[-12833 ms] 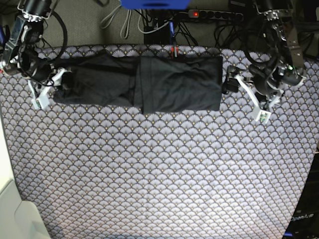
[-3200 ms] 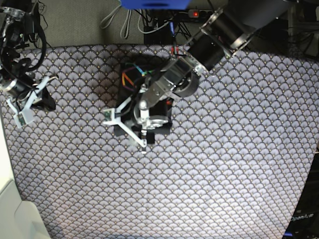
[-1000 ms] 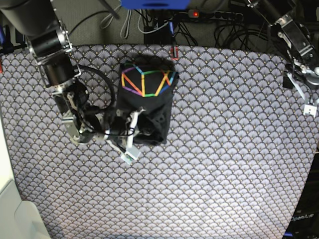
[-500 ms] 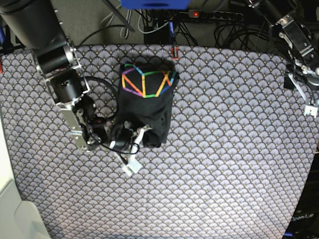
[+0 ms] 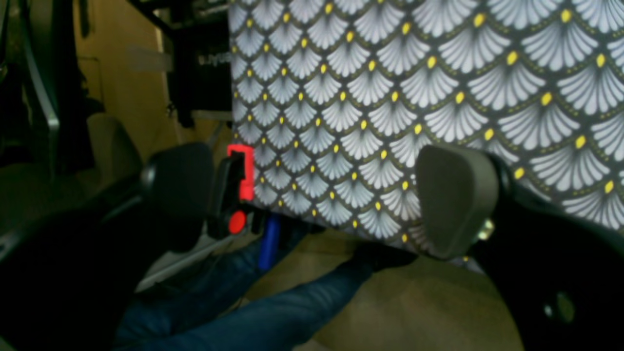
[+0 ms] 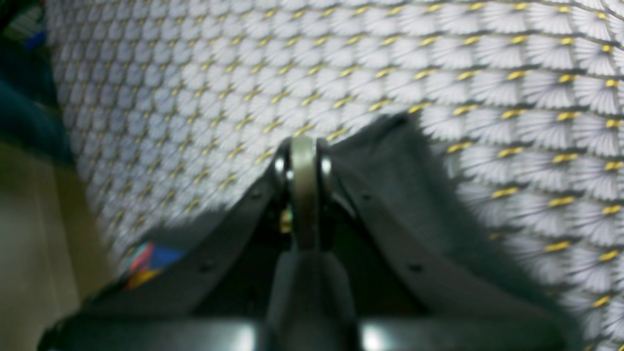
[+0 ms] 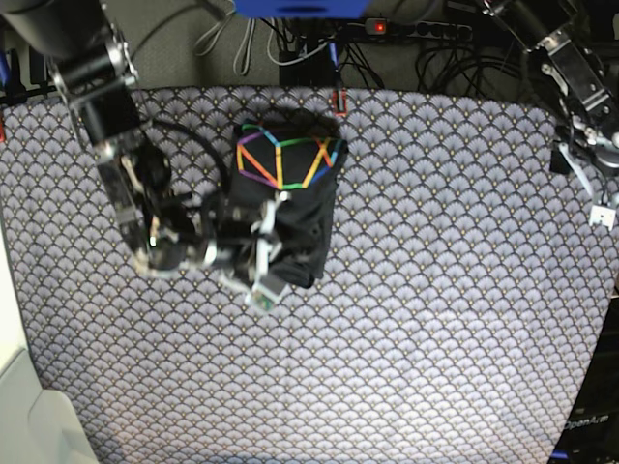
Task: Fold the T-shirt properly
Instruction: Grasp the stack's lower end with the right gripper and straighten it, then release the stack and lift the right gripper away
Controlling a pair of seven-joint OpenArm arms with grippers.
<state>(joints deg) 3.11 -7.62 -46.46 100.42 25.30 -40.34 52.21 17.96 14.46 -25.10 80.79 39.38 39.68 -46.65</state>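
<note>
Scalloped patterned cloth underlies the folded knit T-shirt; right claw clenched, left claw released.

Base view: evenly lit from above; the patterned surface is bright at its middle and darker toward its far edge and corners.
Motion blur: the right gripper smears beside the T-shirt.
Right wrist view: soft throughout, dim left of the surface.
Left wrist view: surface sharp, near fingers blurred, left of the surface murky.
</note>
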